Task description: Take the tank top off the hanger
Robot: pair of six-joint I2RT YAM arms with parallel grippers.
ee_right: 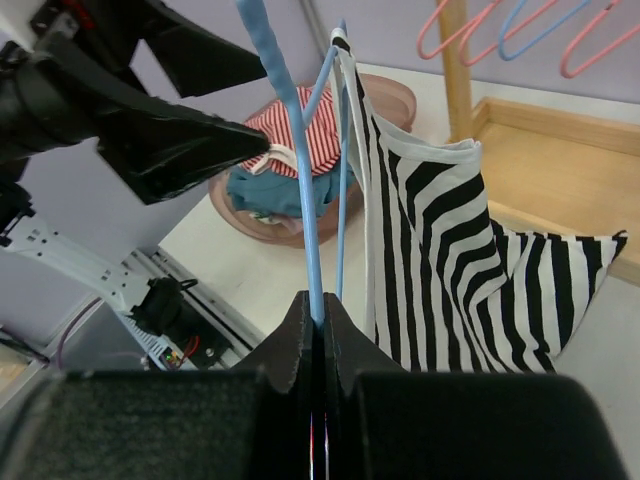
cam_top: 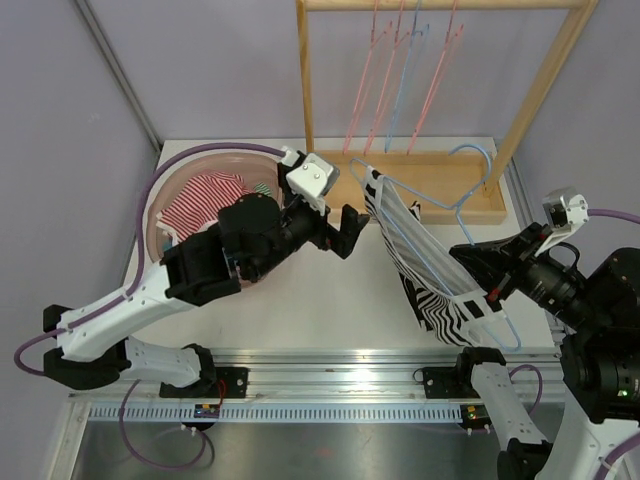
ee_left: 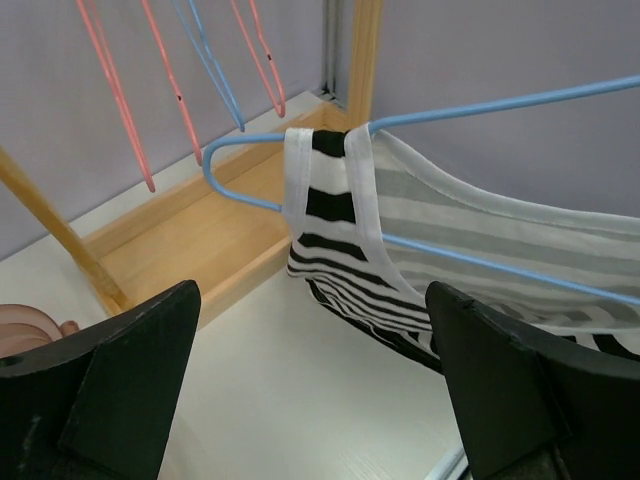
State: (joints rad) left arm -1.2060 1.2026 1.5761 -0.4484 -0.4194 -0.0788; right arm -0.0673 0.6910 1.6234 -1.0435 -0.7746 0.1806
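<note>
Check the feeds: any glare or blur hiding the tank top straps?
Top external: glare on the metal rail, striped tank top sharp. Left wrist: straps crisp, left gripper fingers soft. Right wrist: blue hanger blurs near the shut right gripper.

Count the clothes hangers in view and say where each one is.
5. Three pink hangers and one blue hanger hang on the wooden rack. A second blue hanger carries the striped tank top, its wire clamped in the right gripper. Others may hide out of frame.
</note>
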